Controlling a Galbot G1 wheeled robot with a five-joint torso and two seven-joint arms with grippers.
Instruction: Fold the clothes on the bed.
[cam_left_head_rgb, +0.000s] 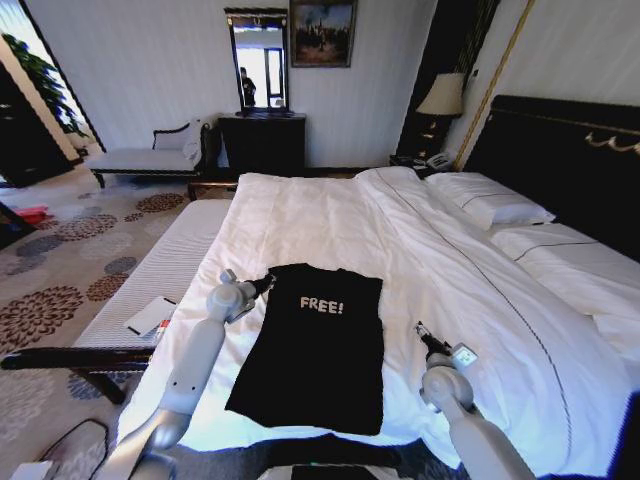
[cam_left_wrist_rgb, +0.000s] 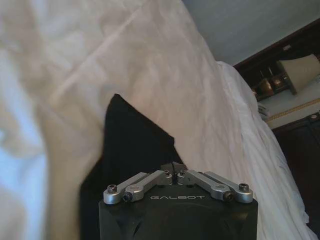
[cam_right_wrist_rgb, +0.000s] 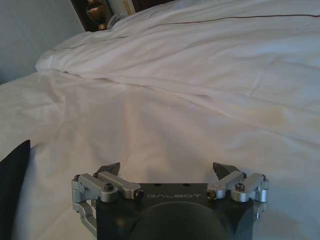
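While the T-shirt (cam_left_head_rgb: 315, 345) is laid flat on the white duvet at the near part of the bed (cam_left_head_rgb: 420, 260), with its "FREE!" lettering upward, its upper left corner is pinched by the left end effector (cam_left_head_rgb: 268, 283), whose fingers (cam_left_wrist_rgb: 173, 167) are seen clenched together on the black cloth. Just beside the shirt's right edge, above bare duvet, the right end effector (cam_left_head_rgb: 420, 329) is held with its fingers (cam_right_wrist_rgb: 109, 169) spread wide, and nothing is grasped by it.
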